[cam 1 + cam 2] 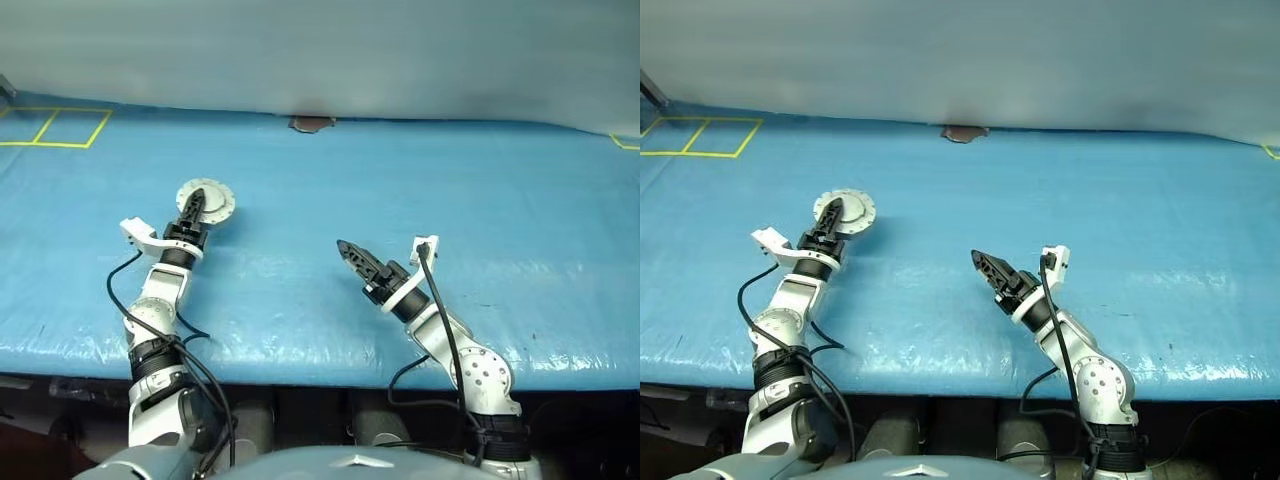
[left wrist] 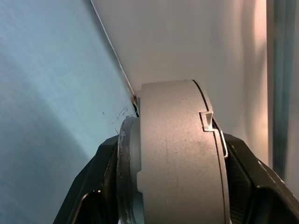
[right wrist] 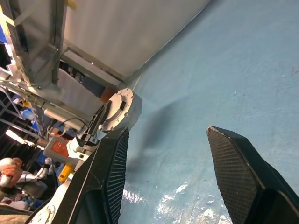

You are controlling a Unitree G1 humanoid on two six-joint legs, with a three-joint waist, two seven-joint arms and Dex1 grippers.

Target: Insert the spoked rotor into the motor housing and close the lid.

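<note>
The motor housing (image 1: 216,196) is a round silver-grey piece with a notched rim, at the left of the blue table. My left gripper (image 1: 192,206) is shut on it, one black finger on each flat face. In the left wrist view the housing (image 2: 177,107) shows edge-on between the fingers, and a thinner rim, apparently the lid (image 2: 127,154), lies flat against it. The right wrist view shows the housing (image 3: 122,110) above its shadow on the table. My right gripper (image 1: 346,250) is open and empty over the middle of the table. The spoked rotor is hidden.
The blue sheet (image 1: 480,200) covers the whole table. Yellow tape squares (image 1: 60,127) mark its far left corner. A small brown object (image 1: 312,124) sits at the far edge, against the pale backdrop. The front edge runs just below my arms.
</note>
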